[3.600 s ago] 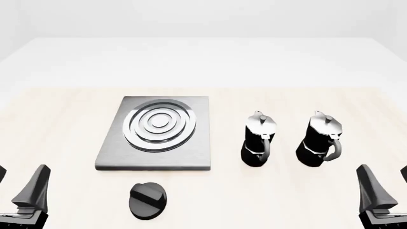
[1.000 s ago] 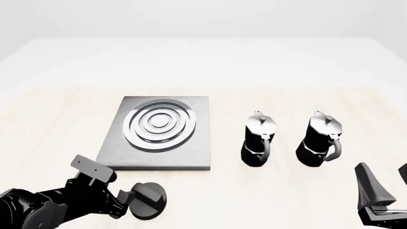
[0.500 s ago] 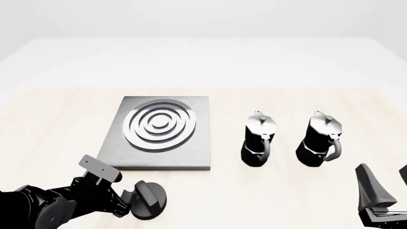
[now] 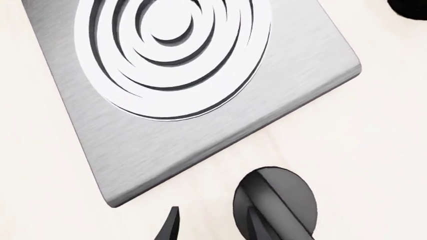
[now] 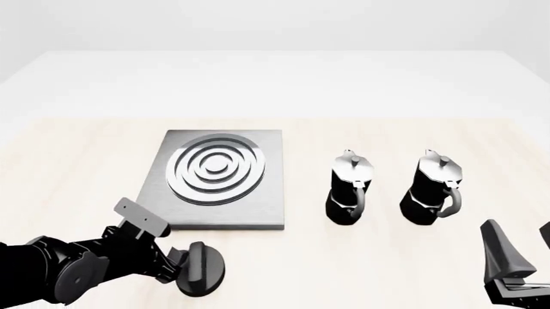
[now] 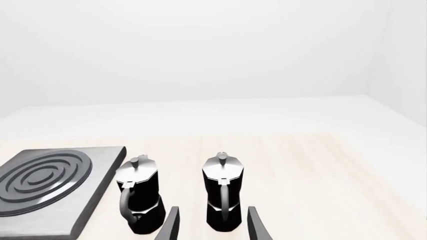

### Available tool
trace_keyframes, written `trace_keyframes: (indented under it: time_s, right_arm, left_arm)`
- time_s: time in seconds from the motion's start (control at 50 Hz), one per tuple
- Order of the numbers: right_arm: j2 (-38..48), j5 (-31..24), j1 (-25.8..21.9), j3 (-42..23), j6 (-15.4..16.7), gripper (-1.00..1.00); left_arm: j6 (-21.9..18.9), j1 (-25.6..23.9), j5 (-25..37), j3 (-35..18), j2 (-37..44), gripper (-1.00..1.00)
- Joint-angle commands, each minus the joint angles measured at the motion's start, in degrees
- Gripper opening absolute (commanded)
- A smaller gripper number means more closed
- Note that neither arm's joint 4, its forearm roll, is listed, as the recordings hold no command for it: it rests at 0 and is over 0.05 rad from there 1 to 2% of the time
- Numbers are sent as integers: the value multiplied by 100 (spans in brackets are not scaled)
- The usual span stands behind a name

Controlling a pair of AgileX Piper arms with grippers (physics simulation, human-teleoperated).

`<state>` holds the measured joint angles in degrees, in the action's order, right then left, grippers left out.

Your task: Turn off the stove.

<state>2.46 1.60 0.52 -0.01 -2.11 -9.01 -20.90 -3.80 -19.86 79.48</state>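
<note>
Now knob (image 5: 201, 277) just beside left gripper (image 5: 182, 265).

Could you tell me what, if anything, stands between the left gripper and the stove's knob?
Nothing visible does. In the front view the left gripper is already at the knob, its fingers beside the raised bar. The stove slab lies beyond it, and the two moka pots stand off to the right.

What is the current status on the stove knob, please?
Left gripper at the knob, grip on its bar unclear. Right gripper open, idle, apart from both moka pots. Stove slab bare; nothing blocks the knob.
</note>
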Motion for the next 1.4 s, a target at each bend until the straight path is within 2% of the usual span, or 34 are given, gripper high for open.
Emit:
trace_keyframes:
  time_s: [0.02, 0.44, 0.6, 0.62, 0.7, 1.0, 1.04, 1.2, 1.22, 1.4]
  right_arm:
    - [52, 46, 17, 0, 0, 100]
    - [100, 93, 23, 0, -1, 100]
    - [59, 57, 14, 0, -2, 100]
    - [-48, -61, -34, 0, 6, 100]
    - [-139, -154, -58, 0, 12, 100]
    - [-126, -127, -96, 0, 28, 100]
    - [-201, -185, -117, -1, 25, 100]
    - [-200, -155, -125, -5, 13, 100]
    - [-162, -108, -155, -7, 8, 100]
    - [-160, -95, -227, -7, -5, 100]
  left_arm:
    - [-208, -62, 204, -317, 16, 100]
    - [-591, 35, 498, -757, -22, 100]
    - [-744, 171, 543, -725, -136, 100]
    - [-794, 373, 666, -543, -456, 100]
    - [-816, 524, 758, -405, -717, 100]
    - [-794, 774, 1044, -150, -1328, 100]
    - [-746, 824, 1378, -165, -1764, 100]
    - [-632, 951, 1821, -202, -2416, 100]
    - [-531, 990, 2154, -219, -2864, 100]
    - [-410, 1097, 2672, -229, -3576, 100]
